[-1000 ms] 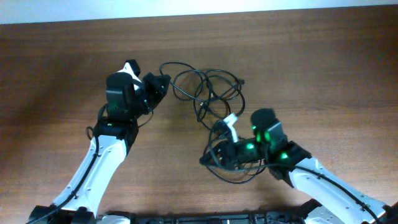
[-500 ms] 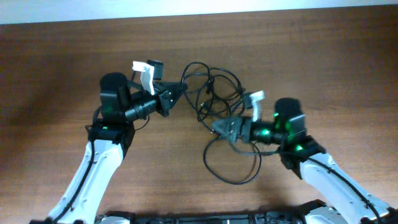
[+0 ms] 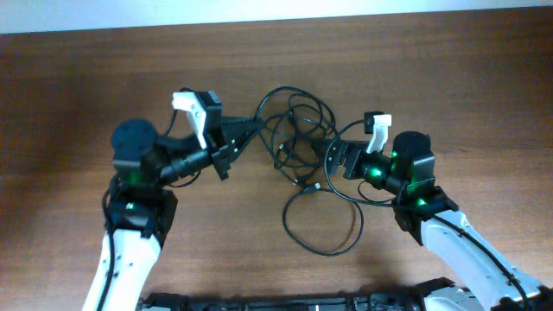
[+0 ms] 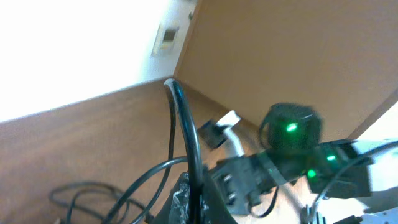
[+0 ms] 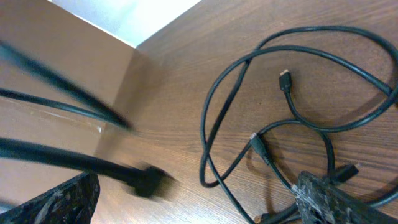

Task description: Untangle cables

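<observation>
Mid-untangle: the cables (image 3: 302, 142) sprawl on the table (image 3: 449, 69), your left gripper (image 3: 246, 131) pinches a strand at their left edge, right gripper (image 3: 333, 154) gapes wide (empty) at their right, so next grab one loop there and pull.

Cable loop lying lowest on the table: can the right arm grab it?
Probably yes. The loop lies on the bare table close to the open right gripper, with nothing covering it.
</observation>
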Controlling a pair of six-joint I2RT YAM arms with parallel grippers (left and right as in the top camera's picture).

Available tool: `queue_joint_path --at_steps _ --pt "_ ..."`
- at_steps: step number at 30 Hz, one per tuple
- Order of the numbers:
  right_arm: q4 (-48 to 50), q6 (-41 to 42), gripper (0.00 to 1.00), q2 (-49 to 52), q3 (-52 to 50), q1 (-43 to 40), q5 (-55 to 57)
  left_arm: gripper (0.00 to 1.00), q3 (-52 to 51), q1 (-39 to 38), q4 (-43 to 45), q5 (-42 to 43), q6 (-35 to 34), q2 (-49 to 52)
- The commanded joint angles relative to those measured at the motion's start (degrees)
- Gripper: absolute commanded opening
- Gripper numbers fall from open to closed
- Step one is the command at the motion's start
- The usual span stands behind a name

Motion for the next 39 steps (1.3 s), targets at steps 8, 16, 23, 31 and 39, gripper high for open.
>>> queue_joint_path --at_steps 8,16,23,31,39 --pt "-1.33 -0.85 0.99 3.67 -0.15 3.85 9.6 0.0 0.63 7.89 6.08 -15.67 -0.9 -7.39" --pt "-13.75 -0.85 0.99 3.67 -0.17 3.93 11.78 0.02 0.61 24.83 -6.93 -40.68 -6.51 -4.17" --pt "-21.94 -0.85 0.99 3.67 -0.17 3.98 11.78 0.0 0.61 36.57 0.24 -50.97 -22.23 7.06" --pt "-22.91 -0.83 0.99 3.67 -0.17 3.98 11.78 0.0 0.61 42.25 28.33 -52.02 -33.11 29.11" --pt "-22.88 -0.85 0.99 3.67 -0.17 3.98 11.78 0.99 0.61 46.36 24.96 -47.17 -35.08 41.2"
